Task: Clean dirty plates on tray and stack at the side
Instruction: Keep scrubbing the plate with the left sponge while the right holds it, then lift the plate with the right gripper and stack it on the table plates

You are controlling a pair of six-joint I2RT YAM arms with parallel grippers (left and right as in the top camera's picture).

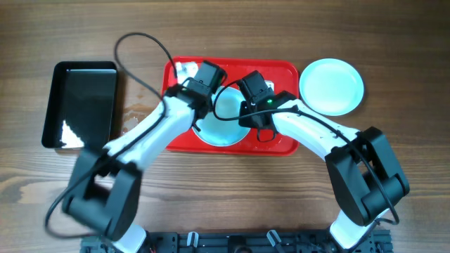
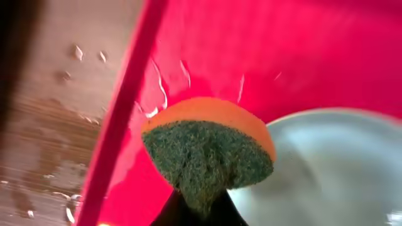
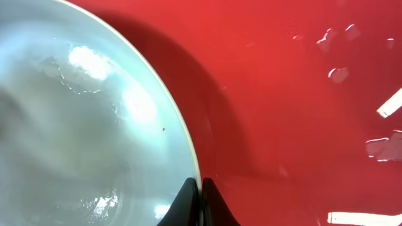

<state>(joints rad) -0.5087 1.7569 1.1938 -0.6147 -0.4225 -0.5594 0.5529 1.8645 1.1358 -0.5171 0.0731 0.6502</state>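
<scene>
**Two pinched grips above a large red rectangular plastic tray (image 1: 285, 70)**

Finds the tray at the middle of the brown wooden table (image 1: 211, 204), toward the far edge, with water droplets shining on the red floor. Carries one round pale mint-white plate (image 1: 226, 125) at the tray's middle, close to the near rim, wet and glossy, with a tiny dark speck near its edge in the right wrist view. Sets a second round pale mint-white plate (image 1: 332, 86) off the tray, on the bare table just beside the tray's right rim. Keeps a smaller black rectangular tray (image 1: 81, 102) well apart, near the table's left edge.

Clamps a bent orange sponge with a dark green scouring face (image 2: 207, 150) between the narrow fingers of the left gripper (image 2: 198, 212). Holds it scouring face toward the camera, over the red floor near the tray's left rim, just beside the edge of the plate on the tray. Cannot tell whether sponge and tray floor touch. Shows scattered drops on the wood outside that left rim.

Brings the right gripper (image 3: 201, 204) down at the right side of the same plate. Squeezes its two dark fingertips almost together on the plate's rim, with the rim's pale edge running straight into the thin slit between them and the red floor to the right.
</scene>
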